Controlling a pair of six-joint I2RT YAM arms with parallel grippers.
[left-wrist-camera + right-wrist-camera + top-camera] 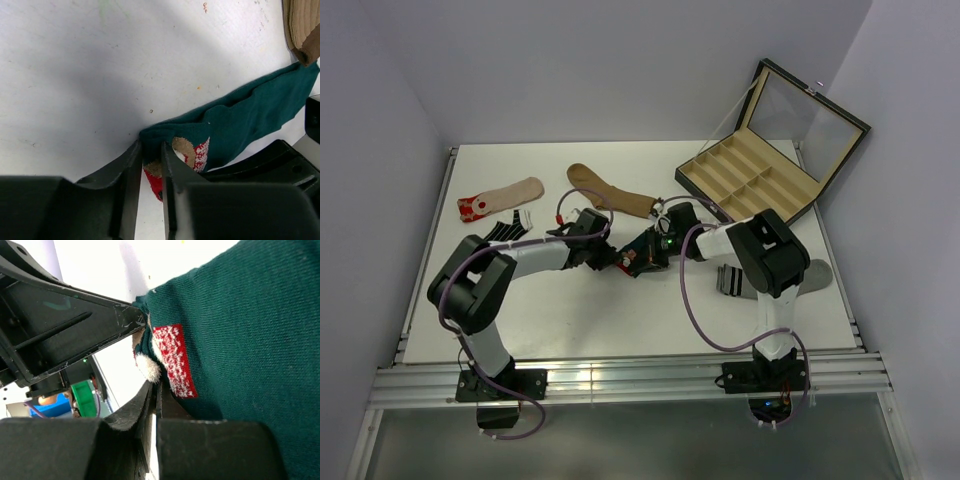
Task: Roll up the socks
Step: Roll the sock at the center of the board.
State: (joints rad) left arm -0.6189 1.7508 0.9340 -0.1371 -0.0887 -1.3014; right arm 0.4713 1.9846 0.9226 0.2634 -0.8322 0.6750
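Pinching teal sock (240,120) mid-worktop (620,320): left claw (150,147) is closing narrowly on its folded end, right claw (155,390) is clamping fabric tight beside it. Roll is barely starting, I judge. Brown sock (610,195), beige sock (500,198), striped sock (510,230) and grey sock (815,272) are lying flat, unrolled.

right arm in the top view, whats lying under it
A grey sock: its black-striped cuff shows left of the right arm, its plain end right. The arm covers the middle.
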